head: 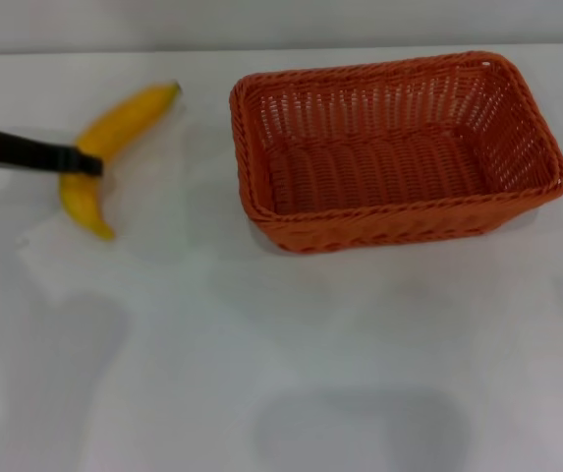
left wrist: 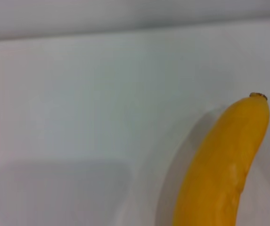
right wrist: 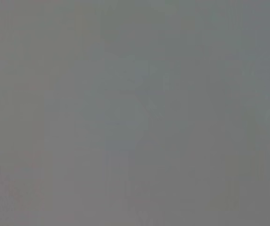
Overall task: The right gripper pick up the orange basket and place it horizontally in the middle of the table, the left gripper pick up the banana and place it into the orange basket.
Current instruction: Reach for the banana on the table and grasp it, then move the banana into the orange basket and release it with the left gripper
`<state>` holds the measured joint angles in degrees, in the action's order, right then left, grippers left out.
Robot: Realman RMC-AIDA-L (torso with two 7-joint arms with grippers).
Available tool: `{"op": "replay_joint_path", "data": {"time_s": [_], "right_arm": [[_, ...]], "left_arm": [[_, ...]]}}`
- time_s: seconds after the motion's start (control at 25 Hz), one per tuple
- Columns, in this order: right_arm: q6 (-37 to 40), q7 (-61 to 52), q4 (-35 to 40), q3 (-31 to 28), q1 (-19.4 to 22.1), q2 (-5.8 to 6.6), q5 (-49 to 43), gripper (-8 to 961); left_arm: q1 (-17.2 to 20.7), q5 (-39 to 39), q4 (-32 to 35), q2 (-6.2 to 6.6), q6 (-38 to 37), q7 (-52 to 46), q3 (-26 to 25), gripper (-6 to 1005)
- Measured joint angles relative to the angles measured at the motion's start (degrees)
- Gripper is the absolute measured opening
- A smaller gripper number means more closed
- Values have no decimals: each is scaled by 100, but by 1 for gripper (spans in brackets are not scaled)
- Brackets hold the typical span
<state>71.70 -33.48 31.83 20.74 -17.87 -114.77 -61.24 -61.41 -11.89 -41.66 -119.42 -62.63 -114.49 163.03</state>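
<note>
The orange basket (head: 397, 147) lies lengthwise across the white table (head: 291, 344), right of centre, with nothing in it. The yellow banana (head: 109, 147) is at the far left, its dark tip pointing to the back. My left gripper (head: 89, 162) reaches in from the left edge, and its thin black tip crosses the banana's middle. The left wrist view shows the banana (left wrist: 224, 165) close up over the table, with a shadow beside it. My right gripper is out of view; the right wrist view is a plain grey field.
Bare white table surface (left wrist: 78, 117) runs around the banana and in front of the basket. A pale wall stands behind the table's far edge (head: 261, 49). Soft shadows fall on the near part of the table.
</note>
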Motion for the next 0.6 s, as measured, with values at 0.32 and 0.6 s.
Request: {"op": "replay_joint_path", "data": {"time_s": [0.32,0.6], "right_arm": [[-42,0,4,34,-58,8,-23,847],[-85,0,-3,50,-61,7,-33,847]], "left_arm": [[582,3090,-39,31,-342,1224,1,522],[815,5146,242,36,-1754,2183,1,529]]}}
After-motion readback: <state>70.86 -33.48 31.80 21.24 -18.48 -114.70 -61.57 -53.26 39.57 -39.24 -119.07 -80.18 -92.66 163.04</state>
